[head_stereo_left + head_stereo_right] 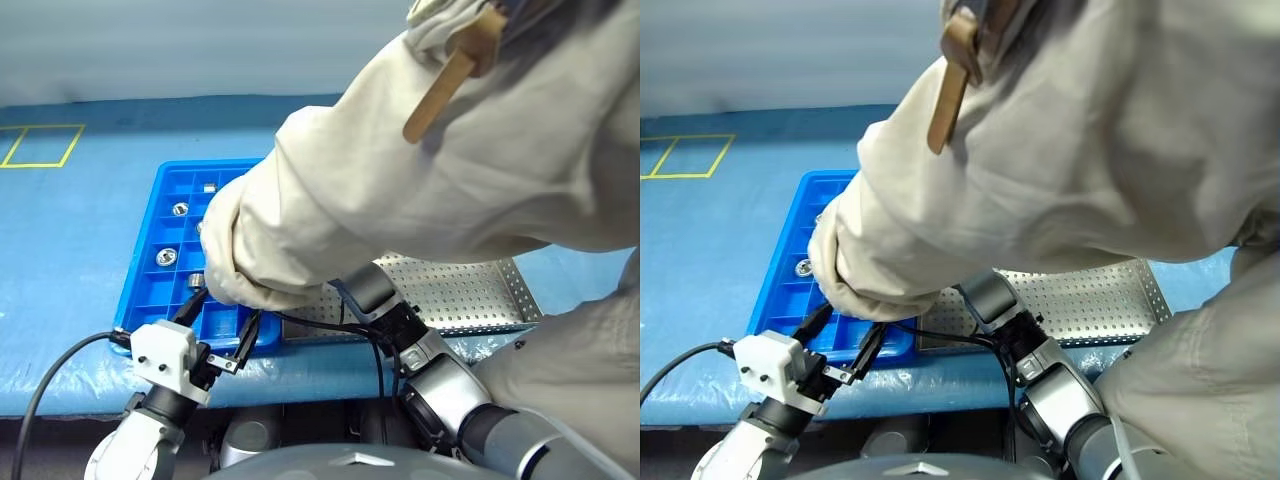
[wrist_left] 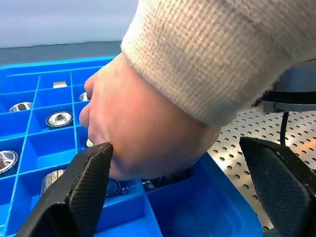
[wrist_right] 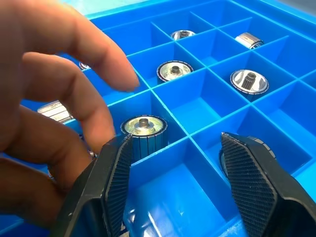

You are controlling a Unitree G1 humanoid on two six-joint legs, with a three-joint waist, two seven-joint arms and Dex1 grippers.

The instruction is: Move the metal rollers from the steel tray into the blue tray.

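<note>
The blue tray lies on the blue table, and several metal rollers sit one to a compartment in it. To its right lies the steel tray; the part that shows is bare perforated sheet. A person's hand reaches into the blue tray's near compartments. My left gripper stands open at the tray's front edge, just short of that hand. My right gripper is open over an empty compartment, with a roller beside one finger and the person's fingers close by.
A person in a cream sleeve leans in from the right, covering much of both trays and my right gripper in the head views. A wooden stick hangs from the person. A yellow square marks the table at the far left.
</note>
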